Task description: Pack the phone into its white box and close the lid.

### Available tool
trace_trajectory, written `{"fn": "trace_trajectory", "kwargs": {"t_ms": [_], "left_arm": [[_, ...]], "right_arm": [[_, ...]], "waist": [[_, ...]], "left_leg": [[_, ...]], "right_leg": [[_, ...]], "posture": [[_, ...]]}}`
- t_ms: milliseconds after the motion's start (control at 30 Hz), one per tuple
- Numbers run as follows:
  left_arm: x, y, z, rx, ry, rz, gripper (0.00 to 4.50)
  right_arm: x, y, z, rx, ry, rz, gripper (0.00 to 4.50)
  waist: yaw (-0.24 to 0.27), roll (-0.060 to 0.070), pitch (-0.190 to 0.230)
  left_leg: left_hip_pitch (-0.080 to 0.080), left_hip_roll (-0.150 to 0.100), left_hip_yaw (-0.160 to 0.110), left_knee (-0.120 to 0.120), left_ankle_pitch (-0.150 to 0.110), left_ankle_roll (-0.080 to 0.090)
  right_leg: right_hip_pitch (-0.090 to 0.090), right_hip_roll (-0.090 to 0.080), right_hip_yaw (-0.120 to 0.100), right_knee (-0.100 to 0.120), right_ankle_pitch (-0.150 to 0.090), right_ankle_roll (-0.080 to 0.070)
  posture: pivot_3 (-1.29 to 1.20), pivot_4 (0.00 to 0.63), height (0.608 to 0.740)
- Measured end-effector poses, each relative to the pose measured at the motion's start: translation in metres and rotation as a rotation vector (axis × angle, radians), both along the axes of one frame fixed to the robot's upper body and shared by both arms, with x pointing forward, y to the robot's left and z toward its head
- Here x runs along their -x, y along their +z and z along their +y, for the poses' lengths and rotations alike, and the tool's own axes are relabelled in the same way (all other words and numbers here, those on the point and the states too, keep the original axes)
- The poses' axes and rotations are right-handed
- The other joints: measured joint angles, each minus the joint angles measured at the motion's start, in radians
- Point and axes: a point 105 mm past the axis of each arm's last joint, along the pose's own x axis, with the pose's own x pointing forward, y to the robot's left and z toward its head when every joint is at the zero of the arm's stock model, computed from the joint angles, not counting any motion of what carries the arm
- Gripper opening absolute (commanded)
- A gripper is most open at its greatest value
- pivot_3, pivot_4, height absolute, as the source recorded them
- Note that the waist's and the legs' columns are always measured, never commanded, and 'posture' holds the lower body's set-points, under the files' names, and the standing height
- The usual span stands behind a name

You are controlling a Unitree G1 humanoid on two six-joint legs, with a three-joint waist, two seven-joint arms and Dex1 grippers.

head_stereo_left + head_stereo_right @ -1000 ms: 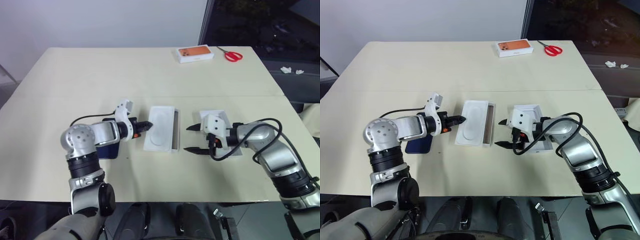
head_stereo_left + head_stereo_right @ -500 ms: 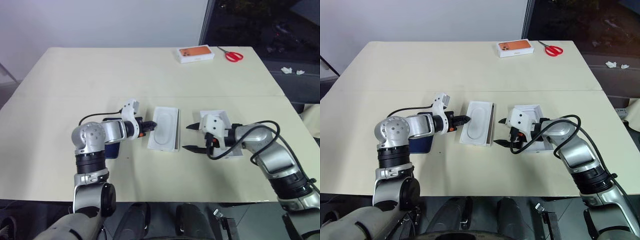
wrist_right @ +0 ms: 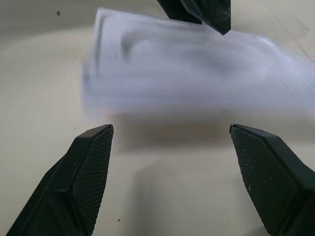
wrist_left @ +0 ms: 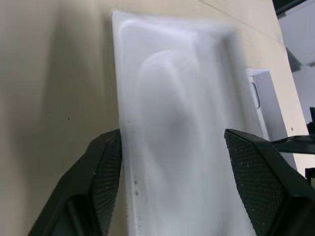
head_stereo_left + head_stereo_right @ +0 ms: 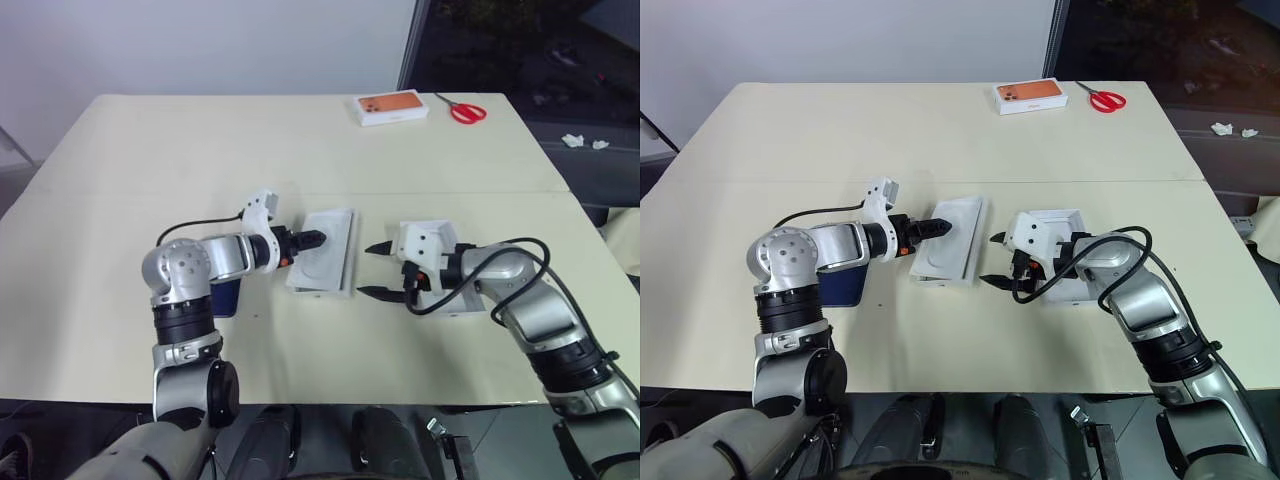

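My left pincer [image 5: 312,239] and right pincer [image 5: 367,270] are both gaping wide, holding nothing. The white insert [image 5: 325,262] is sitting inside my left one, and the phone [image 5: 226,297] is lying behind it. I'm needing a gentle, even squeeze

The insert [image 5: 325,252] lies between the phone [image 5: 222,298] and the white box [image 5: 447,270].

No legible text or labels.

Even, soft overhead light, faint shadows on the table [image 5: 300,140], motion-blurred wrist views.
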Motion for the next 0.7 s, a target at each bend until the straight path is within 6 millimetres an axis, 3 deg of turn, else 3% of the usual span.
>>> {"fn": "trace_trajectory", "kwargs": {"t_ms": [367, 500, 600, 700], "left_arm": [[0.006, 0.013, -0.002, -0.002, -0.027, -0.022, 3.39], [0.008, 0.024, 0.011, -0.082, -0.031, -0.121, 3.39], [0.004, 0.031, 0.034, -0.132, -0.001, -0.247, 3.39], [0.005, 0.039, 0.054, -0.179, -0.018, -0.383, 3.43]], "right_arm": [[-0.005, 0.001, 0.004, -0.018, -0.008, -0.010, 3.98], [-0.011, 0.014, 0.016, -0.094, -0.014, -0.021, 3.98], [-0.020, 0.030, 0.028, -0.184, -0.057, -0.030, 3.98], [-0.030, 0.042, 0.039, -0.232, -0.089, -0.056, 3.12]], "waist": [[-0.001, 0.000, 0.000], [-0.009, -0.001, 0.000], [-0.021, 0.000, 0.000], [-0.025, 0.000, 0.000]], "left_leg": [[0.000, 0.000, 0.000, 0.000, 0.000, 0.000], [0.000, 0.001, 0.000, -0.001, 0.001, -0.002], [0.000, 0.001, 0.000, -0.002, 0.001, -0.003], [0.000, 0.001, 0.000, -0.003, 0.002, -0.003]], "right_leg": [[0.000, 0.000, 0.000, 0.000, 0.000, 0.000], [-0.001, 0.001, 0.000, 0.001, 0.000, 0.000], [-0.002, 0.001, 0.001, 0.001, 0.000, 0.000], [-0.003, 0.000, 0.002, 0.001, 0.000, 0.000]], "posture": [[0.00, 0.150, 0.740], [0.00, 0.150, 0.740], [0.00, 0.150, 0.740], [0.00, 0.150, 0.740]]}}
